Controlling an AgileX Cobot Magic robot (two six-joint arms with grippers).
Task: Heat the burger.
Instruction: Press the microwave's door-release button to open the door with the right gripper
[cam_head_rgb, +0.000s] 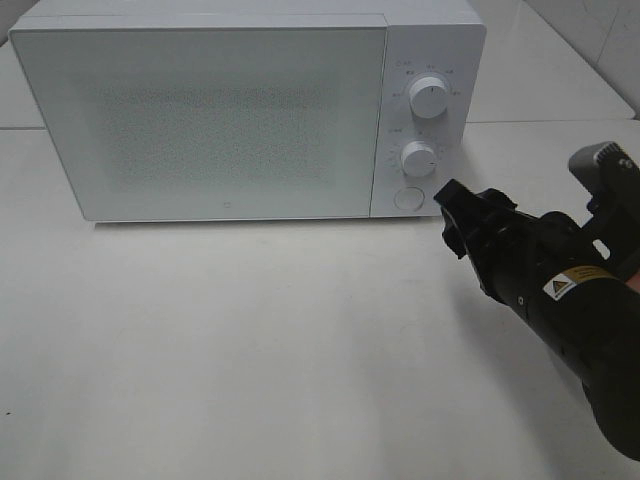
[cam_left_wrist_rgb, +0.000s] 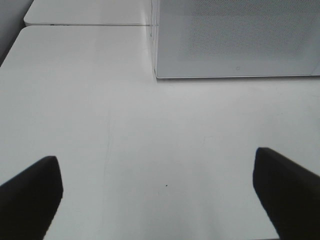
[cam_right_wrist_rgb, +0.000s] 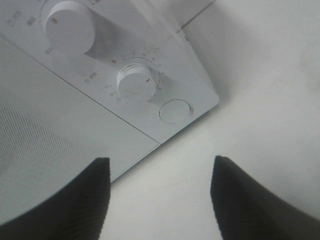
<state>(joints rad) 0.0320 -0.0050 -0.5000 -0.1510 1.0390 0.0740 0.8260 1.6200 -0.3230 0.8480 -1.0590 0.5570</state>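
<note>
Your right hand (cam_head_rgb: 452, 213) hangs just beside the round button (cam_head_rgb: 407, 198) at the bottom of the white microwave (cam_head_rgb: 230, 120), and its two fingers (cam_right_wrist_rgb: 75, 200) are apart with nothing between them. Your left hand (cam_left_wrist_rgb: 155, 160) is wide apart too, over the white worktop (cam_head_rgb: 250, 350) near the microwave's shut door (cam_head_rgb: 200, 110). You cannot see the burger in any view, so you cannot tell where it is.

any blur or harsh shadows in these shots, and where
Exterior high: even light, just a soft shadow under the microwave; the right gripper reads almost black. Left wrist: the left gripper has dark, soft-edged fingers. Right wrist: the lower knob is sharp, the fingers blurry silhouettes.
</note>
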